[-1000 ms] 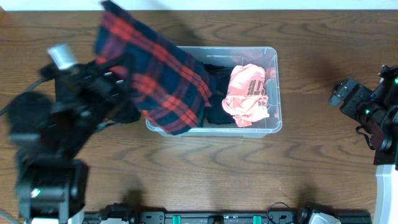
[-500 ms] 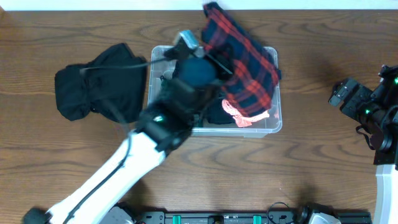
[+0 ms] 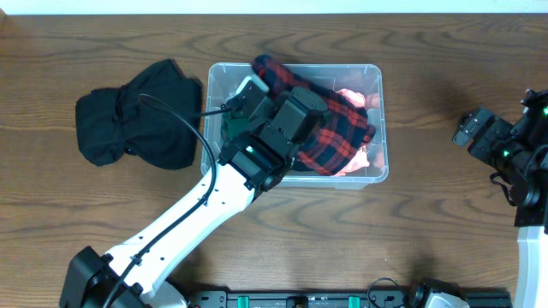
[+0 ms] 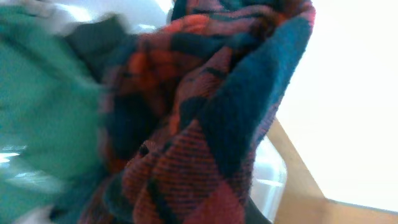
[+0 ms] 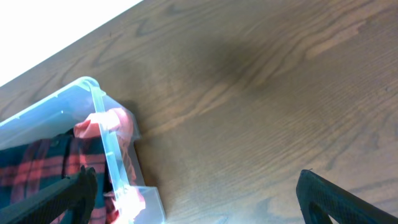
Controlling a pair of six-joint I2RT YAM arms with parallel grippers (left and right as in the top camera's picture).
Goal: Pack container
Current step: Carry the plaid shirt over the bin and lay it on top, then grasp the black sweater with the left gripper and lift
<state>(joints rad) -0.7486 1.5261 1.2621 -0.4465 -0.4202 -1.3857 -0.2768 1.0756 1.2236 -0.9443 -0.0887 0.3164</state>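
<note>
The container (image 3: 382, 137) sat at the back middle of the table (image 3: 428, 222), its long axis running side to side across your overhead view, and it was already well filled. A red-and-navy plaid garment (image 3: 334, 128) lay draped across most of the bin, a pink garment (image 3: 351, 96) peeked out along the right end, and the left wrist view caught a green cloth (image 4: 43, 106) tucked beside the plaid. Your left gripper (image 3: 301, 109) was right over the bin, down among the clothes, and here I have to be honest with you: plaid fabric filled most of the wrist view, no fingers showed, so I could not tell whether it was clenched on the cloth or had released it. Your right gripper (image 5: 198, 186) was parked well apart, off the container's right short end, jaws spread wide with nothing between them and only the bin's corner in its sights. Out on the wood, just beside the container's left short end, a black garment (image 3: 128, 115) lay in a heap, not yet packed. To my eye that was your next pick, and the left arm was plainly the nearer one: the heap lay leftward of that gripper, straight along the bin's long axis.
</note>
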